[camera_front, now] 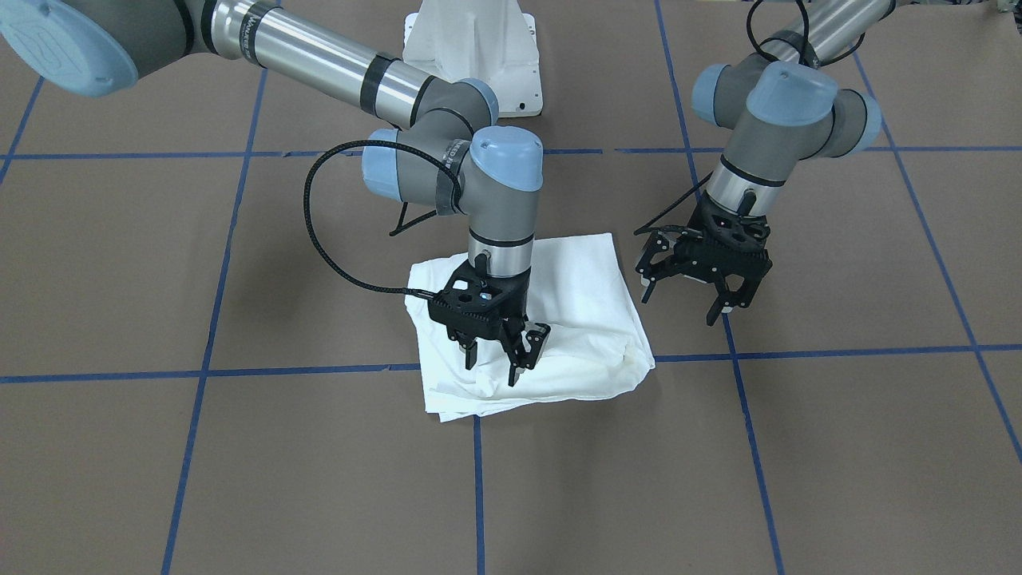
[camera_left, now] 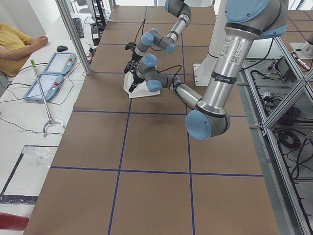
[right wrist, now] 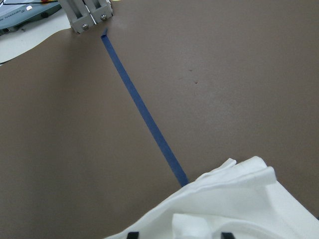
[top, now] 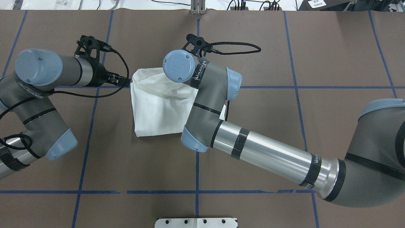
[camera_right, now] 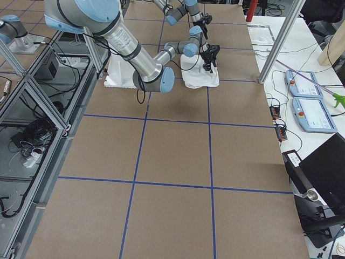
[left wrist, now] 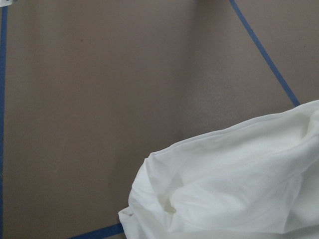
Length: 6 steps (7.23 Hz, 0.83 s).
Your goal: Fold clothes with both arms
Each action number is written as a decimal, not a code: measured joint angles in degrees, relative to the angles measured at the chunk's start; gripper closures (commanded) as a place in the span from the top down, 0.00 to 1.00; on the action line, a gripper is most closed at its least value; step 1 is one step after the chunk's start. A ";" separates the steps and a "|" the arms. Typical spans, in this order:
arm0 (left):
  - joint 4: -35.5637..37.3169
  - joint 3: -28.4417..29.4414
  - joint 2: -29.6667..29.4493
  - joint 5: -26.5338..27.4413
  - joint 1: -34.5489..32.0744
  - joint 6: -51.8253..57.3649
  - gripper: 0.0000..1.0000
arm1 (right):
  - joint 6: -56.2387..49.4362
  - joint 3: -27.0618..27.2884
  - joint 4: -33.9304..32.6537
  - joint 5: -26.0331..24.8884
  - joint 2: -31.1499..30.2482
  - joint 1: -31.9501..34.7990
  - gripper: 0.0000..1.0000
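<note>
The right pincer pointed down at a slant over the white long-sleeved T-shirt, its two fingers apart. In the right wrist view the black fingertips stood spread with a small rumple of cloth between them, not closed on it. Whether the tips pressed the fabric could not be told. The right arm reached in long and low from its side of the surface, with a black cable looping off the wrist.

The left pincer hung just beside the shirt on the robot's left. Its fingers were splayed wide over bare brown surface and held nothing. It stood clear of the cloth's edge, and the left arm rose steeply behind it. The left wrist view showed only the shirt's puffed, creased edge and the surface beyond.

The shirt lay folded into a rough square bundle with loose layers showing along one border. It sat over a crossing of the blue tape lines that grid the surface, near the middle and out in front of the white pedestal base. From overhead, the right arm's wrist covered one corner of the shirt.

At the table's far side a person in a yellow top sat beside two control tablets.
</note>
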 measured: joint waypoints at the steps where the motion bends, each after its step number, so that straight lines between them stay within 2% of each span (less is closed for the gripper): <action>1: -0.06 0.01 0.10 -0.02 -0.02 -0.10 1.00 | 0.04 0.04 -0.04 0.02 -0.01 -0.10 0.00; 5: -0.18 0.17 0.30 0.12 0.11 -2.30 1.00 | -1.05 -1.25 -0.07 -0.16 -0.18 2.03 0.00; 6: -0.18 0.18 0.34 0.14 0.13 -2.47 1.00 | -1.95 -3.29 -0.05 -0.38 -0.18 2.84 0.35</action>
